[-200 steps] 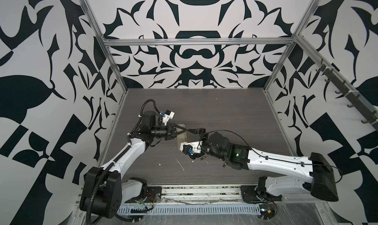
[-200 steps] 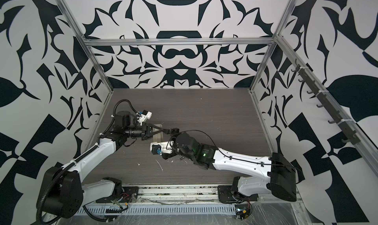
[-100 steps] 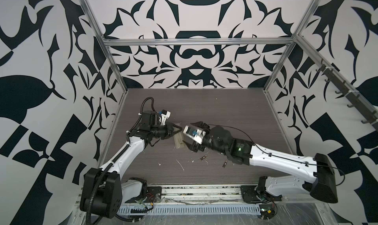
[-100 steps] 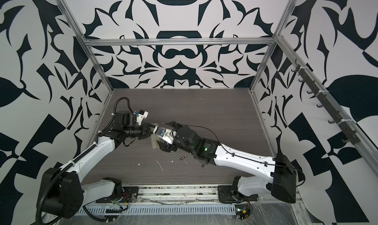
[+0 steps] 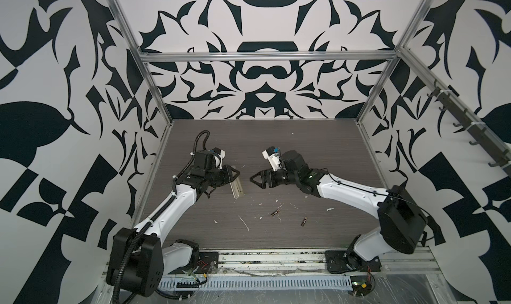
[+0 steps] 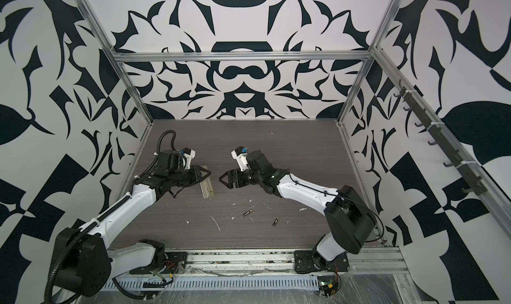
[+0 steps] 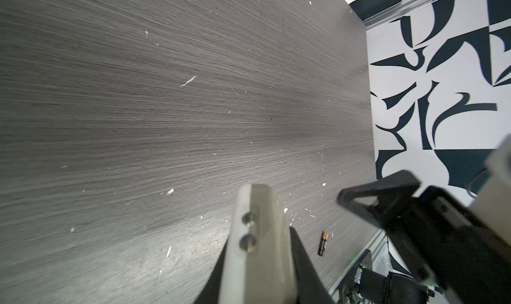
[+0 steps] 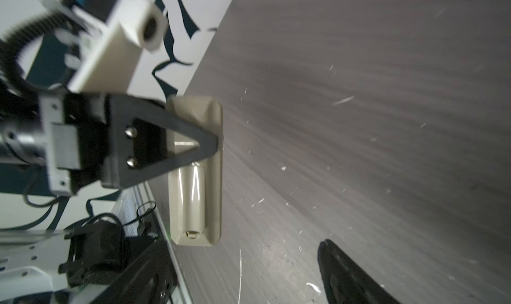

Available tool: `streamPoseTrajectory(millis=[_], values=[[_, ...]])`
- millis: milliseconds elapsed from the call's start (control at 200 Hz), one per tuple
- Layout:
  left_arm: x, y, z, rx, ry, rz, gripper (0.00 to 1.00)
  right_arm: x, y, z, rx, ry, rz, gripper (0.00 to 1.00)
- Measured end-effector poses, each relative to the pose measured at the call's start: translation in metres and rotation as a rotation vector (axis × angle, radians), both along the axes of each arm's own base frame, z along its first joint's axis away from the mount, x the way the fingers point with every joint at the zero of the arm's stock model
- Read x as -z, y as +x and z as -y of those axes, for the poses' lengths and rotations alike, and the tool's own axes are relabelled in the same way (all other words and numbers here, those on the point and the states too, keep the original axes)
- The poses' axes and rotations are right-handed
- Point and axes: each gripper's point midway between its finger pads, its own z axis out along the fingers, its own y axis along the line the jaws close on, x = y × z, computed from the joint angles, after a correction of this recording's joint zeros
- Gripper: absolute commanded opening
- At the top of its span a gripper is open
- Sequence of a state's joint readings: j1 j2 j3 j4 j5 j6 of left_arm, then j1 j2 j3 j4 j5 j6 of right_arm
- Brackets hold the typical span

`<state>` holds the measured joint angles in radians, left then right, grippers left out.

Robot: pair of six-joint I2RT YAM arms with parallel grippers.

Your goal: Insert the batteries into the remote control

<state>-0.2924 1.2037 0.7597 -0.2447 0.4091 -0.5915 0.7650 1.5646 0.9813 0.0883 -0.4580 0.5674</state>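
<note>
left pincer point(image 5: 237, 174): pressed onto remote point(image 5: 238, 189), pinching it; beige back faces right pincer; battery bay open
right pincer point(image 5: 253, 179): spread; near remote on its right, pointing at it, not touching
near battery point(image 5: 275, 213): flat on desk point(image 5: 304, 145); front-right of remote
far battery point(image 5: 304, 221): on desk; further front-right, well apart from remote

Little white scraps point(image 5: 244, 223) scattered on a dark wooden table point(image 5: 304, 150), with black-and-white patterned walls point(image 5: 262, 26) all around.
</note>
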Motion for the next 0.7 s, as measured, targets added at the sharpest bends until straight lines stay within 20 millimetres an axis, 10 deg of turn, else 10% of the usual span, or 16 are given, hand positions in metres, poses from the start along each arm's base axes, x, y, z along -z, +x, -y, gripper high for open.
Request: streamPoseTrajectory(millis=[700], values=[[0.003,0.001,0.003,0.009,0.12,0.023,0.0,0.02,-0.022,-0.054,-0.15,0.002,-0.073,0.76]])
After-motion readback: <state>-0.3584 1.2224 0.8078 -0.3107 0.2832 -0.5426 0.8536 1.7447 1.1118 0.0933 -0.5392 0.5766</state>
